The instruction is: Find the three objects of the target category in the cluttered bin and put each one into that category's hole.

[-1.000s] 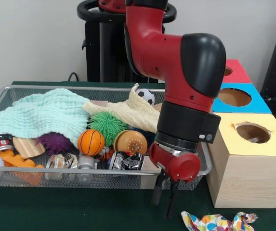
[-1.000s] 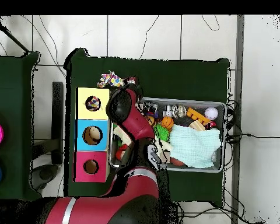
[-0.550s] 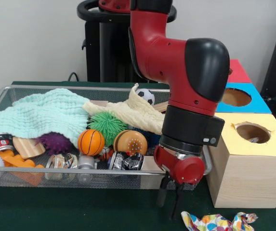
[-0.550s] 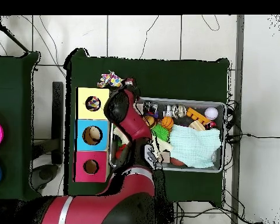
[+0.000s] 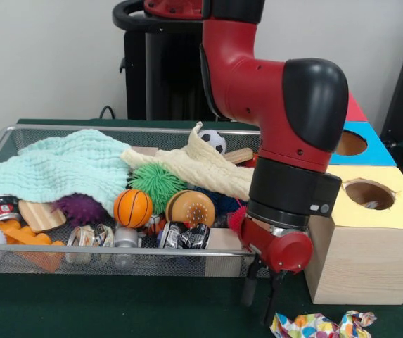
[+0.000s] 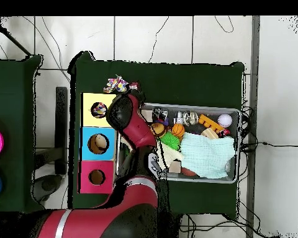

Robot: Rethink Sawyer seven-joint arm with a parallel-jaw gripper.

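Crumpled multicoloured polka-dot cloth (image 5: 318, 324) lies on the green table (image 5: 103, 306), in front of the wooden box with the yellow top (image 5: 367, 236). Just beside it hangs the black 2-fingered gripper (image 5: 262, 296), wide open and empty, outside the wire mesh bin (image 5: 18, 259)

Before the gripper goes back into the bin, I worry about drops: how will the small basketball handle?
The basketball is round, so a push probably rolls it. Wedged among neighbouring toys, it may stay put. It looks smooth, perhaps slippery.
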